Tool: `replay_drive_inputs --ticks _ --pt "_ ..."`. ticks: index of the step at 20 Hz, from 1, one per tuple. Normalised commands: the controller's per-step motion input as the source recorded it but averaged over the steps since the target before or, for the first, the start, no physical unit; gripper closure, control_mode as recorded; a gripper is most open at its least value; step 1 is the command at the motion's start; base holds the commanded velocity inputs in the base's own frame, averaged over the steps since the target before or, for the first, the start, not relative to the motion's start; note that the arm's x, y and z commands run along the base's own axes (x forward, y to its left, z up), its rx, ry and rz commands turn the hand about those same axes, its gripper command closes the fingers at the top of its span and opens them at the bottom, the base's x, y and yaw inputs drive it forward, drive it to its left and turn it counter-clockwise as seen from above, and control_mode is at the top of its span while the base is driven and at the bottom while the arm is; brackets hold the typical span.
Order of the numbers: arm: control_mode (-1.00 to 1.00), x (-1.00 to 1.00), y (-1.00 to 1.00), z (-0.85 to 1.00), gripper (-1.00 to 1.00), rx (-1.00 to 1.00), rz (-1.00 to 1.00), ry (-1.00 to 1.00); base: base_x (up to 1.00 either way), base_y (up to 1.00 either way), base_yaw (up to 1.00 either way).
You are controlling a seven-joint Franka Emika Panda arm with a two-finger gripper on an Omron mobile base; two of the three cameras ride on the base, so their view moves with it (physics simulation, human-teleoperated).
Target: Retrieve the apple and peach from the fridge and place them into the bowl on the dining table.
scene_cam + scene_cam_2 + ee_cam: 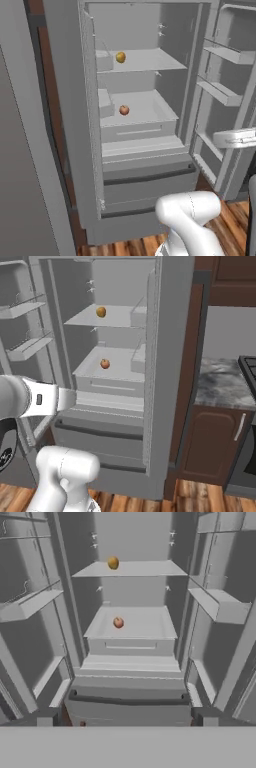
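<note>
The fridge point(75, 100) stands with both upper doors swung open, pale grey shelves bare inside. A yellow-orange fruit, the peach point(120, 57) point(101, 312) point(113, 563), rests on the upper shelf towards its left. Below it a red apple point(124, 110) point(105, 363) point(118, 622) lies on the lower shelf tray. My gripper point(127, 719) is open, its fingertips point(45, 718) spread wide. It hangs well in front of the fridge, about level with the upper shelf, with nothing between the fingers. The bowl and the dining table are out of view.
Door bins point(220, 609) jut inward on both open doors. Two shut drawers point(150, 182) sit under the shelves. Dark brown cabinets point(212, 451) with a grey stone counter point(220, 383) stand right of the fridge. The floor point(135, 247) is wood.
</note>
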Motion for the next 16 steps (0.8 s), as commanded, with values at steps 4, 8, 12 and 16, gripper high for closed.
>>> replay_drive_inputs --ticks 4,8,12,16 --pt "1.0 0.0 0.0 0.0 -1.0 0.0 0.0 0.0 0.97 0.03 0.0" --pt "1.0 0.0 0.0 0.0 -1.0 0.0 0.0 0.0 0.97 0.08 0.0" --pt "1.0 0.0 0.0 0.0 -1.0 0.0 0.0 0.0 1.0 0.15 0.0" --pt "1.0 0.0 0.0 0.0 -1.0 0.0 0.0 0.0 1.0 0.26 0.0"
